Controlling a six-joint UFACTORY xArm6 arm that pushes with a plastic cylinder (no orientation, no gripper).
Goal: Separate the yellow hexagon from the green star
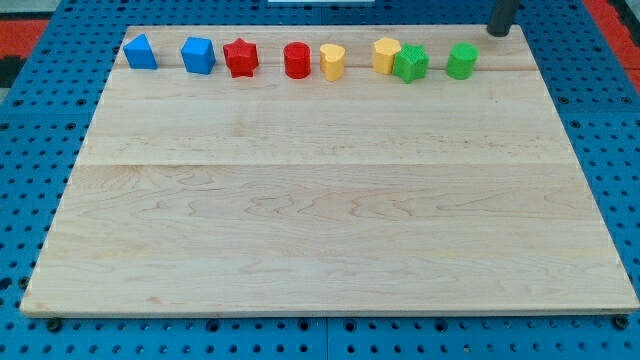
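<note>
Two blocks touch: yellow hexagon (pixel 386 54) against green star (pixel 409 63). Your tip (pixel 497 32) sits at their three o'clock; no pincer, holding nothing.

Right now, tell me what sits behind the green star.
The yellow hexagon touches the green star on its left, partly behind it. The star covers the hexagon's lower right edge.

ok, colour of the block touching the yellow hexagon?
Green: the green star touches the yellow hexagon, seen in the camera view.
</note>
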